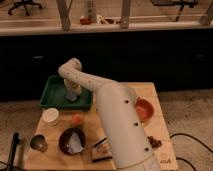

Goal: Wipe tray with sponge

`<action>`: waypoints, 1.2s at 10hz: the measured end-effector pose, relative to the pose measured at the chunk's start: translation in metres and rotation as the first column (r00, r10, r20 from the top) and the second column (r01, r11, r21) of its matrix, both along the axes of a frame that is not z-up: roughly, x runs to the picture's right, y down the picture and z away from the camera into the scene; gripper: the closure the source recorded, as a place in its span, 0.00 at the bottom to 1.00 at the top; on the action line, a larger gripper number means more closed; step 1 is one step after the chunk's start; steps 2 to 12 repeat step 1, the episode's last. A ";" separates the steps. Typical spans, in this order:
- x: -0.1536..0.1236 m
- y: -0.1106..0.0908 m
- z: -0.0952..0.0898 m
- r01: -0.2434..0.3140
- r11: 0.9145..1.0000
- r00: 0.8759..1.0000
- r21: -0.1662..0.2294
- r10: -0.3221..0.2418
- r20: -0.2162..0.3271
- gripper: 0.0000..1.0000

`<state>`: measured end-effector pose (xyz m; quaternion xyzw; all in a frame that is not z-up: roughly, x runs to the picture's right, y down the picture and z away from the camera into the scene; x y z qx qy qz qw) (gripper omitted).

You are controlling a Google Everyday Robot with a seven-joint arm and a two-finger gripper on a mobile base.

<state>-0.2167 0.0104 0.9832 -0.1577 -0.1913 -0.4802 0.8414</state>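
A green tray (54, 91) sits at the back left of the wooden table (152, 129). My white arm reaches over from the right and bends down into the tray. My gripper (73, 95) points down inside the tray's right half, and a small pale sponge (73, 98) lies under its tip on the tray floor.
On the table are a white cup (51, 116), a small orange ball (76, 119), a dark bowl (72, 140) holding something pale, a metal cup (38, 143), an orange bowl (145, 109) at the right, and a flat packet (102, 148) near the front edge.
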 end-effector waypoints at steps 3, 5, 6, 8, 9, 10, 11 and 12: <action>0.000 0.000 0.000 0.000 1.000 1.000 0.000 0.000 0.000 1.00; 0.000 0.000 0.000 0.000 1.000 1.000 0.000 0.000 0.000 1.00; 0.000 0.000 0.000 0.000 1.000 1.000 0.000 0.000 0.000 1.00; 0.000 0.000 0.000 0.000 1.000 1.000 0.000 0.000 0.000 1.00; 0.000 0.000 0.000 0.000 1.000 1.000 0.000 0.000 0.000 1.00; 0.000 0.000 0.000 0.000 1.000 1.000 0.000 0.000 0.000 1.00; 0.000 0.000 0.000 0.000 1.000 1.000 0.000 0.000 0.000 1.00; 0.000 0.000 0.000 0.000 1.000 1.000 0.000 0.000 0.000 1.00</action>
